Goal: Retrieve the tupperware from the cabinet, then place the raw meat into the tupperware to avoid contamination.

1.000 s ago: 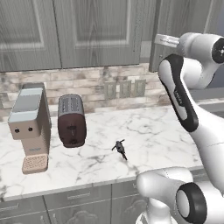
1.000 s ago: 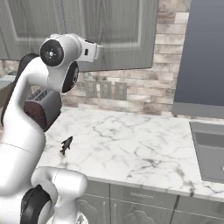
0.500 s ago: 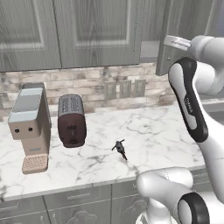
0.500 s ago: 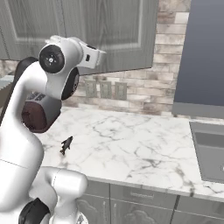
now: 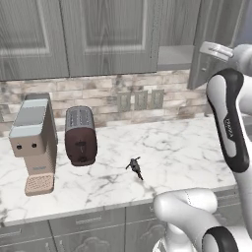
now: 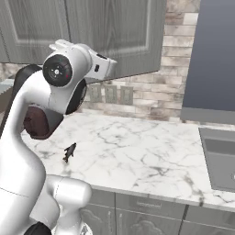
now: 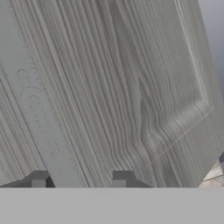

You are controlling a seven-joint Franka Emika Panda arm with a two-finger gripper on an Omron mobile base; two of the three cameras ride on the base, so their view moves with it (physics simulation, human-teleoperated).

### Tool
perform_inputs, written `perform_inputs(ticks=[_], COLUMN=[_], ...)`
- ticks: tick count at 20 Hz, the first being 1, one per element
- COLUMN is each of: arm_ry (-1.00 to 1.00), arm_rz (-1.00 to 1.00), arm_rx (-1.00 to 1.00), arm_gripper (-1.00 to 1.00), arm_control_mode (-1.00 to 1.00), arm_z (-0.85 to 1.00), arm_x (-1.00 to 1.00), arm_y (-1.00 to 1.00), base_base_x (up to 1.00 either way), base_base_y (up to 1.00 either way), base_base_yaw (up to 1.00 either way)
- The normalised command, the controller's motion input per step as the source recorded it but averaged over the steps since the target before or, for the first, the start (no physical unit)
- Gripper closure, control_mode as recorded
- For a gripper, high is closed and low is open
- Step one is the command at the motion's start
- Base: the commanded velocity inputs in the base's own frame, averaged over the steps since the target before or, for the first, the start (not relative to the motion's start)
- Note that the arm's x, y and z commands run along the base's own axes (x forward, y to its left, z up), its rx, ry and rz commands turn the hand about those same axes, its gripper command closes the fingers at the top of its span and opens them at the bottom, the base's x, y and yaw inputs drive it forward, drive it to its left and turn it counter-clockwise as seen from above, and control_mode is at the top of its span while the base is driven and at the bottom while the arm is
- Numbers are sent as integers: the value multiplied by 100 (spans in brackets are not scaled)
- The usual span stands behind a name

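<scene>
Hand view: end effector [image 7: 78, 180] tips apart, holding nothing, close against cabinet [image 7: 113, 87] door panel.

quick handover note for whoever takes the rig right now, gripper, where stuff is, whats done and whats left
Gripper: raised at the cabinet's right door, fingertips apart on either side of the door's edge; open, nothing carried.
Cabinet: right door swung partly open, grey shelf showing inside; left doors shut.
Tupperware: none seen on the visible part of the shelf.
Counter: coffee machine, toaster, and a small dark object, too small to identify.
Done: door partly opened.
Left: finish opening, find and take out the tupperware, put the meat in.
</scene>
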Motion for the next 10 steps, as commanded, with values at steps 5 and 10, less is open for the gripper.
perform_inputs(ticks=[5, 10], arm_ry=[0, 0], arm_rz=[0, 0], arm_rx=[4, 0], arm_gripper=[-100, -100], arm_control_mode=[-100, -100], arm_z=[0, 0], arm_x=[-27, 0], arm_y=[-52, 0], base_base_x=[0, 0], base_base_y=[0, 0], base_base_yaw=[0, 0])
